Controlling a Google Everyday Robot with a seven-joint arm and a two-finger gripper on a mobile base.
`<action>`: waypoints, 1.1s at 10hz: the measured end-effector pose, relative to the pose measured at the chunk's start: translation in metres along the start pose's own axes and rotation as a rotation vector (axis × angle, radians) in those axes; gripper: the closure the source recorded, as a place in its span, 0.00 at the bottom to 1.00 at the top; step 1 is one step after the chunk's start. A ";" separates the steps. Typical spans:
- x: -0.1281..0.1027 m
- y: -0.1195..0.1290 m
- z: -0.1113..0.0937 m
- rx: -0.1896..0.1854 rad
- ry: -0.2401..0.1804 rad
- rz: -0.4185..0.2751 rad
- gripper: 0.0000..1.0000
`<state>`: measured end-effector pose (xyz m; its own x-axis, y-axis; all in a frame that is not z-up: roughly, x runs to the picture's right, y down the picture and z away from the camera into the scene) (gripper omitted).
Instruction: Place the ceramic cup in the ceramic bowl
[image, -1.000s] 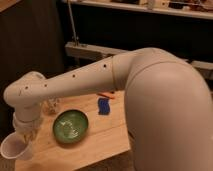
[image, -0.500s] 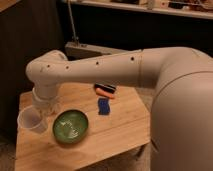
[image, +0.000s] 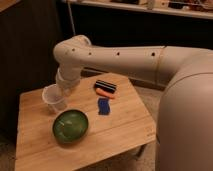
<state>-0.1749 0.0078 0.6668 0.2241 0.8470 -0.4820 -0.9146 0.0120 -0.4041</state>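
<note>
We see the claw (image: 61, 91) clamped on the white cup (image: 53, 99), held above the table (image: 120, 125) just behind the green bowl (image: 70, 125). The cup looks rigid, slick, breakable (rim grip suits it).

Gripper (image: 61, 91) jaws hidden behind ceramic cup (image: 54, 99)
</note>
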 end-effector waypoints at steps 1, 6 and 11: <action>-0.001 -0.029 0.006 0.023 0.005 0.054 1.00; 0.034 -0.076 0.055 -0.030 0.077 0.119 1.00; 0.074 -0.046 0.064 -0.040 0.118 0.061 1.00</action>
<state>-0.1374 0.1040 0.6992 0.2089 0.7772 -0.5935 -0.9139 -0.0608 -0.4013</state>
